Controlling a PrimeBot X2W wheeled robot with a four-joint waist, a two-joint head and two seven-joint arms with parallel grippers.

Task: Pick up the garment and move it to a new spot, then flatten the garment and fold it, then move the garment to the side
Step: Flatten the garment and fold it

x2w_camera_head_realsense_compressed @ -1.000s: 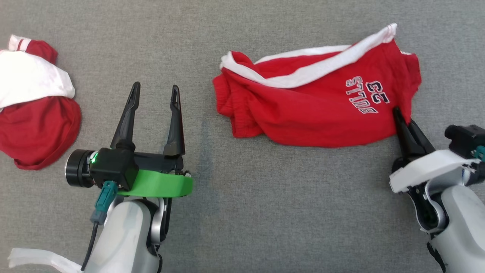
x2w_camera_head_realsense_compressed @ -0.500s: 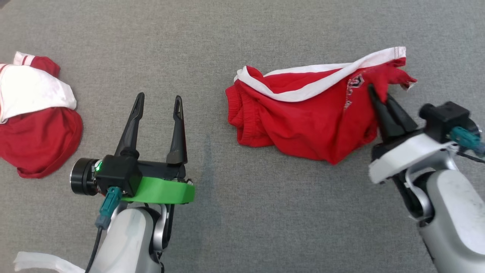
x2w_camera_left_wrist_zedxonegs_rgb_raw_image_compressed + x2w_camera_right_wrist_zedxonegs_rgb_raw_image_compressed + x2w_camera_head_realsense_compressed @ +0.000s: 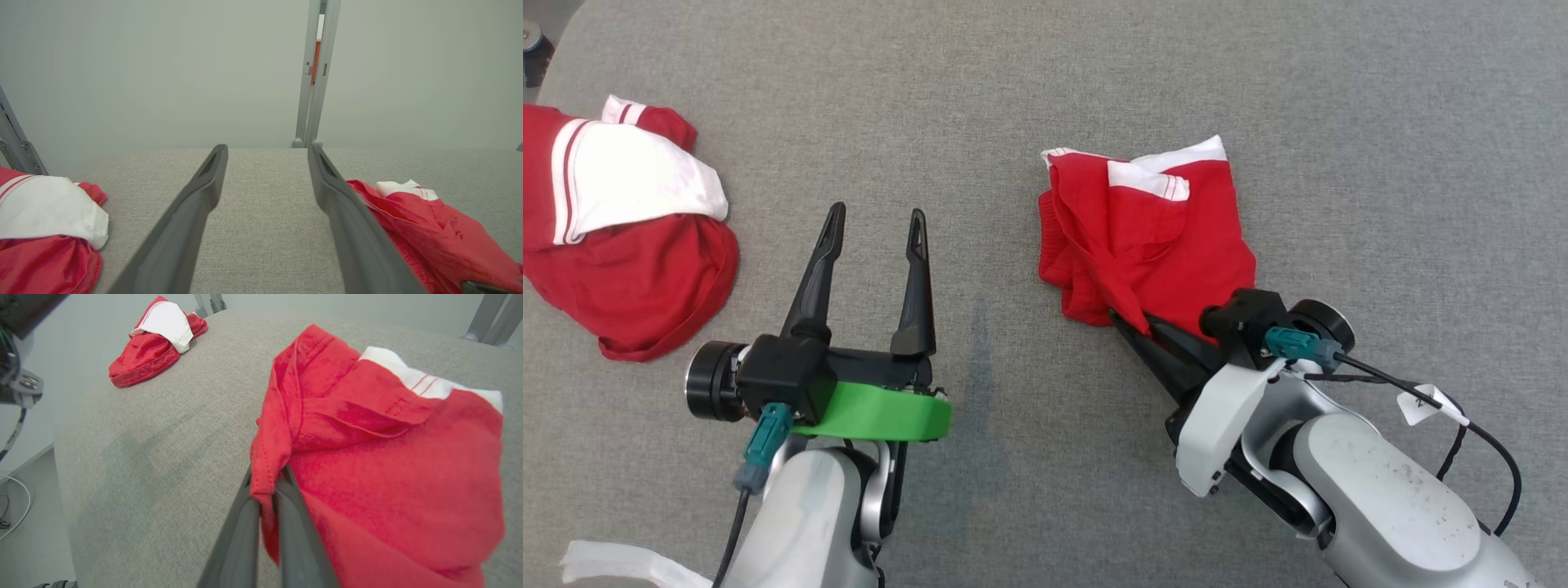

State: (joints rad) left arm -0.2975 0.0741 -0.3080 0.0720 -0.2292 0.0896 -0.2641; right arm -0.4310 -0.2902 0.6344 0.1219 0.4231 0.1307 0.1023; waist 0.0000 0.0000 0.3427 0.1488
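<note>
The right pincer (image 3: 1125, 322) is pressed together on a hem fold of the red garment (image 3: 1152, 237). The garment is bunched on the grey tabletop (image 3: 1380, 147), right of centre, with its near edge drawn up to the pincer. In the right wrist view the cloth is nipped right at the tips. The left pincer (image 3: 878, 214) hovers spread and empty, left of the garment and apart from it. A second garment (image 3: 629, 253) sits at the far left.

The step looks to be the fold, bringing the right end over the rest of the garment. The grip is small and at the tips, so I judge a slow, steady fold safer than a quick one, since a jerk could slip the hem out. Keep the bulk on the tabletop, or it may roll on itself and spoil the fold. Lay the held end down on the rest of the garment where it lies, then let go.
</note>
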